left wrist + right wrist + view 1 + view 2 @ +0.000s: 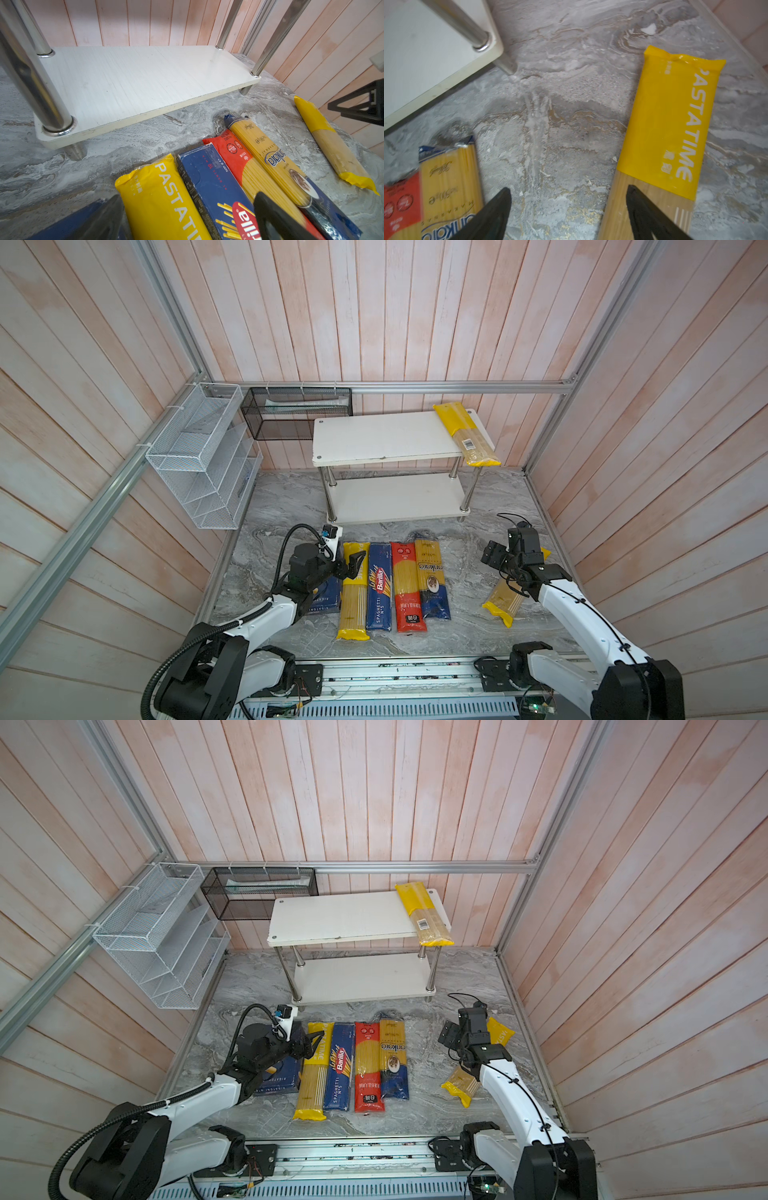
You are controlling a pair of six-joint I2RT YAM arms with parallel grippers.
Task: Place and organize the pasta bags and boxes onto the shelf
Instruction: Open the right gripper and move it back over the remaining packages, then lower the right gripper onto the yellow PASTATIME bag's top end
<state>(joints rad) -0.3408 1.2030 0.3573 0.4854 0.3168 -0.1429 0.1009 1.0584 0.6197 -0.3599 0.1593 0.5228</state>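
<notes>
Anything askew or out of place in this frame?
Yes. The shelved yellow-ended bag lies diagonally across the shelf top, its near end overhanging the front right corner. A lone yellow-ended bag lies skewed on the table, apart from the neat row.

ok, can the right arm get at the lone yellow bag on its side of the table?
Probably yes. The right gripper hangs open over the edge of the yellow bag, which lies alone on the table with nothing on top; the other packs sit well clear.

Polished metal posts (31, 83), glossy plastic bags (162, 197)
</notes>
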